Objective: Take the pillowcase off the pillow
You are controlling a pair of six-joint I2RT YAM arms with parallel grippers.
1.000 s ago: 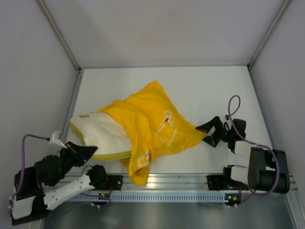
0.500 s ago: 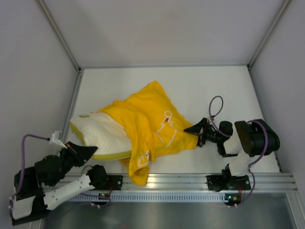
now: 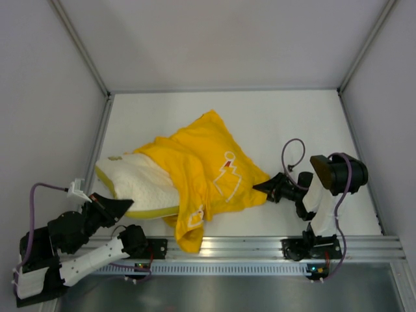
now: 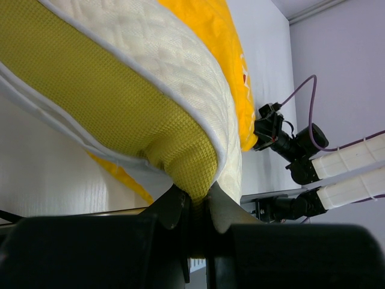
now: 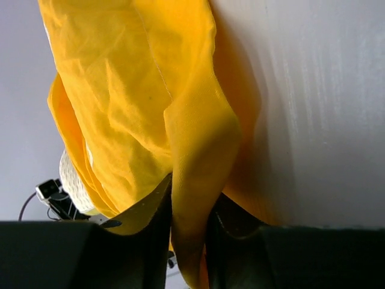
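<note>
On the table (image 3: 292, 117): the pillow (image 3: 140, 182) lies mid-surface with its cream end bared toward 9 o'clock. The pillowcase (image 3: 208, 169) covers the rest, running out to a tip at 3 o'clock.
Progress: you look partway through. The 9 o'clock part of the pillow is out and the remainder sits under yellow cloth, with a tail of fabric trailing toward 6 o'clock.
Left gripper (image 4: 192, 201): clamped on the pillow's yellow mesh edge at its 7 o'clock corner.
Right gripper (image 5: 189, 208): pinched together on a fold of the pillowcase at its 3 o'clock tip.
Left arm: raised, reaching in from 7 o'clock.
Right arm: elbow raised at 4 o'clock, wrist turned toward 9 o'clock, close to the table.
Left to do: likely your pull toward 3 o'clock while the left side anchors the pillow.
</note>
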